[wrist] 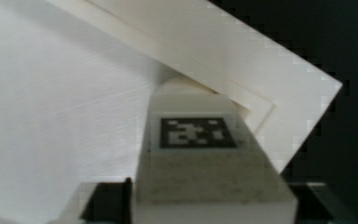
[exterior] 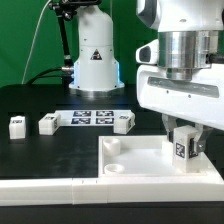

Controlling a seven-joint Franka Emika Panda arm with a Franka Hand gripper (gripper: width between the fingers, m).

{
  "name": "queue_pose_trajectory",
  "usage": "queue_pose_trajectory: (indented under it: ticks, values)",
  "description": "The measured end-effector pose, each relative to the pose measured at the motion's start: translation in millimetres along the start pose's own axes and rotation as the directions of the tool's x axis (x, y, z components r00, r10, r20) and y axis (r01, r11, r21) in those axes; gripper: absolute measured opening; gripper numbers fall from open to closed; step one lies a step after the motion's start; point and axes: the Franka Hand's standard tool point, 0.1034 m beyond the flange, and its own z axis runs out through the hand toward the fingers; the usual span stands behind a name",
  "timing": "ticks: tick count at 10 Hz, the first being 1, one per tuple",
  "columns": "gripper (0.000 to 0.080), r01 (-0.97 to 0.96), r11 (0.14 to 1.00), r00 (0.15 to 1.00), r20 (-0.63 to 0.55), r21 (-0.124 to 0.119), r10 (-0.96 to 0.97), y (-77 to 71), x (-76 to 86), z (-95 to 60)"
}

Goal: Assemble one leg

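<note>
A: At the near right of the exterior view, what do you see?
B: You see the arm (exterior: 180, 50) reaching straight down over the panel (exterior: 150, 160).
A: And the gripper (exterior: 184, 147)?
B: Its fingers are opening around the leg (exterior: 182, 150), which stands upright on the panel's right part, tag facing you.

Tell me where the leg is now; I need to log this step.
In the exterior view the leg is at the right, standing upright between the opening gripper fingers on the large white panel, toward its near right corner.
</note>
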Motion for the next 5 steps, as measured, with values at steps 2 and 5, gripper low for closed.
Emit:
queue_pose_trajectory:
  ticks: [2, 5]
  values:
    - [0.0597, 0.06, 0.998, 0.998, -0.001, 0.0, -0.06, -0.1, -0.8, 0.6]
    - [0.0646, 0.355, 0.935, 0.935, 0.0, -0.006, -0.355, -1.2, -7.4, 1.5]
